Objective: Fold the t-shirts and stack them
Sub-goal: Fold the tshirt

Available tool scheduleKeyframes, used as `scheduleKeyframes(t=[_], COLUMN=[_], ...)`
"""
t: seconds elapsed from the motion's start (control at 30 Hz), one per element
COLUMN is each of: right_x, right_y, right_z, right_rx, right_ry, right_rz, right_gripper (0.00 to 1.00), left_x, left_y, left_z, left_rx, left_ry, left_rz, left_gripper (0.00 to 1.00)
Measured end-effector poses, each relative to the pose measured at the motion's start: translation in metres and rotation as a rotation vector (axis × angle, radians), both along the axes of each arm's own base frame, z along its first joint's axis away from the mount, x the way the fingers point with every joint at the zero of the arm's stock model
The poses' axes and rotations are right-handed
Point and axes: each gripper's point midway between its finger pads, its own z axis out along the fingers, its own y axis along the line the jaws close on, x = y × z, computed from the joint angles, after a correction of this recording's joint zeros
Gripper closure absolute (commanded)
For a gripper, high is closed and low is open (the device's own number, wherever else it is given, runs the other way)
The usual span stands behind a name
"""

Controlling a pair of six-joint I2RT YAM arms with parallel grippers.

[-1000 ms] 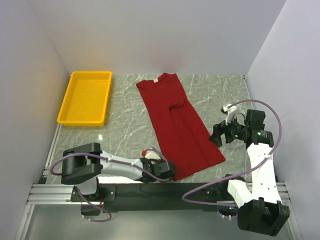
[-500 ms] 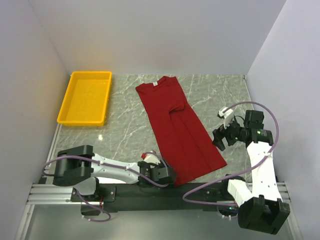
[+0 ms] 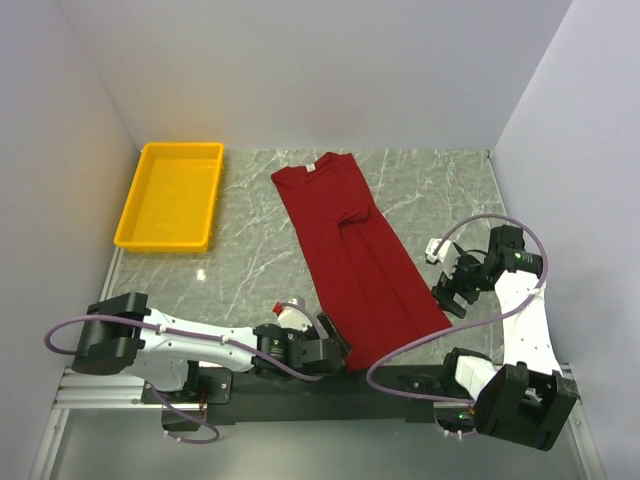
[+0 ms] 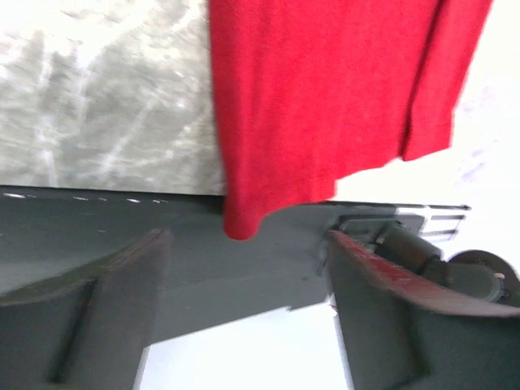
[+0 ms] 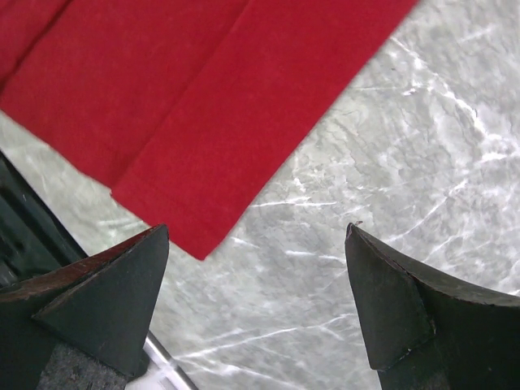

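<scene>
The dark red t-shirt (image 3: 355,250) lies folded into a long strip, running diagonally from the back centre to the table's near edge, with its white neck label (image 3: 311,166) at the far end. My left gripper (image 3: 338,348) is open at the shirt's near left corner (image 4: 240,221), which droops over the dark table edge between the fingers (image 4: 122,292) and touches neither one. Just right of the shirt's near right corner (image 5: 195,244), my right gripper (image 3: 447,290) hangs open over the marble with nothing in it. Both corners show in the wrist views.
A yellow bin (image 3: 164,244) stands at the back left. White walls close in three sides. The dark base rail (image 4: 97,227) runs along the near edge below the left gripper. Bare marble (image 5: 390,146) lies to the right of the shirt.
My left gripper has opened and let go of the shirt's near corner, and its arm has risen higher. The right gripper has moved nearer, down beside the shirt's right corner.
</scene>
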Motion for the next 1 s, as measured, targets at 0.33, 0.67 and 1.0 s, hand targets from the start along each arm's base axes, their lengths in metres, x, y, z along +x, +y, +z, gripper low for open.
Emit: scheduleKeyframes(t=[0.33, 0.67, 1.0], right_x=[-0.023, -0.038, -0.059], right_y=[0.003, 0.005, 0.009], right_z=[-0.015, -0.020, -0.040], right_rx=[-0.041, -0.075, -0.075], right_ry=[-0.042, -0.039, 0.004], right_rz=[0.219, 0.400, 0.518], right_gripper=[0.04, 0.04, 0.05], left_x=[0.002, -0.007, -0.014], left_y=[0.023, 0.018, 0.010], left_z=[0.004, 0.008, -0.017], left_rx=[0.012, 0.081, 0.040], left_ry=[-0.049, -0.138, -0.091], left_rz=[-0.032, -0.181, -0.167], left_gripper=[0.04, 0.04, 0.09])
